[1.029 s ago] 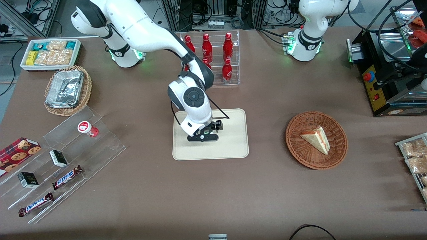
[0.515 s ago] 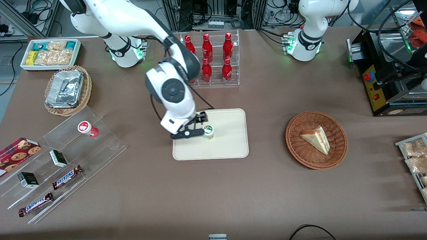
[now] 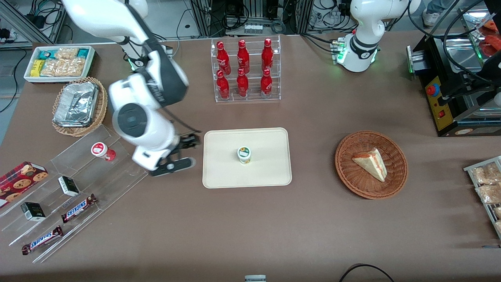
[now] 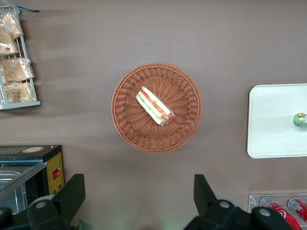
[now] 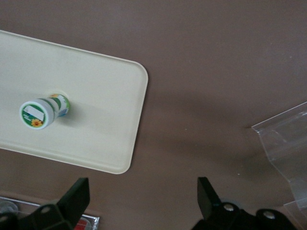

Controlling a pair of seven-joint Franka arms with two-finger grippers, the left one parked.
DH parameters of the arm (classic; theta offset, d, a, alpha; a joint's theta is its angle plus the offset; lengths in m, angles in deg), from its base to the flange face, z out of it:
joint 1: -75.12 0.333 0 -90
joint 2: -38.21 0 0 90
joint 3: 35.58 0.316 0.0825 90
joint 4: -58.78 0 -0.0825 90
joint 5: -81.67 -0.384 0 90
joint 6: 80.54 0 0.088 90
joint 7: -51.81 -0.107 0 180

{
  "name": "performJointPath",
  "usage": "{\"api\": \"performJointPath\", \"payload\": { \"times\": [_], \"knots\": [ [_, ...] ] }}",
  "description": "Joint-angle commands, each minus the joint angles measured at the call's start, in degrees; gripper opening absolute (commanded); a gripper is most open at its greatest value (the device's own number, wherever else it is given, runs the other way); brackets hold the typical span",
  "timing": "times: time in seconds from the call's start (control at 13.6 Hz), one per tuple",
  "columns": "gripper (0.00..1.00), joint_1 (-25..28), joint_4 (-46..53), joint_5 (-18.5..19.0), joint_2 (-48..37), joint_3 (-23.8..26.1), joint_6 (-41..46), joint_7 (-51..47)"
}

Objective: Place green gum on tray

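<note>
The green gum (image 3: pixel 244 154), a small white canister with a green lid and a yellow-orange mark, stands upright near the middle of the cream-beige tray (image 3: pixel 270 172). It also shows in the right wrist view (image 5: pixel 42 111) on the tray (image 5: pixel 105 96), and in the left wrist view (image 4: pixel 300 119) on the tray (image 4: pixel 271 120). My gripper (image 3: pixel 184 153) is open and empty, above the bare table beside the tray, toward the working arm's end. In the right wrist view the gripper (image 5: pixel 143 199) has its jaws wide apart over brown table.
A clear acrylic stand (image 3: pixel 78 176) holds the red-lidded canister (image 3: pixel 102 150), small boxes and Snickers bars. A rack of red bottles (image 3: pixel 244 70) stands farther from the front camera than the tray. A wicker basket with a sandwich (image 3: pixel 371 163) lies toward the parked arm's end.
My gripper has let go of the green gum on the tray, risen and swung away sideways off the tray toward the working arm's end. The gum stays standing on the tray.
</note>
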Motion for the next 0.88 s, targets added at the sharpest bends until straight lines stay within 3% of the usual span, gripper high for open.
{"api": "performJointPath", "payload": {
  "times": [0.0,0.59,0.81],
  "knots": [
    [1.0,-5.3,-0.7,-0.2,-2.4,0.6,1.7,5.3],
    [1.0,-16.1,-6.7,0.4,-9.6,1.3,1.2,6.0],
    [1.0,-20.1,-8.3,0.7,-13.0,1.7,1.7,11.2]
  ]
}}
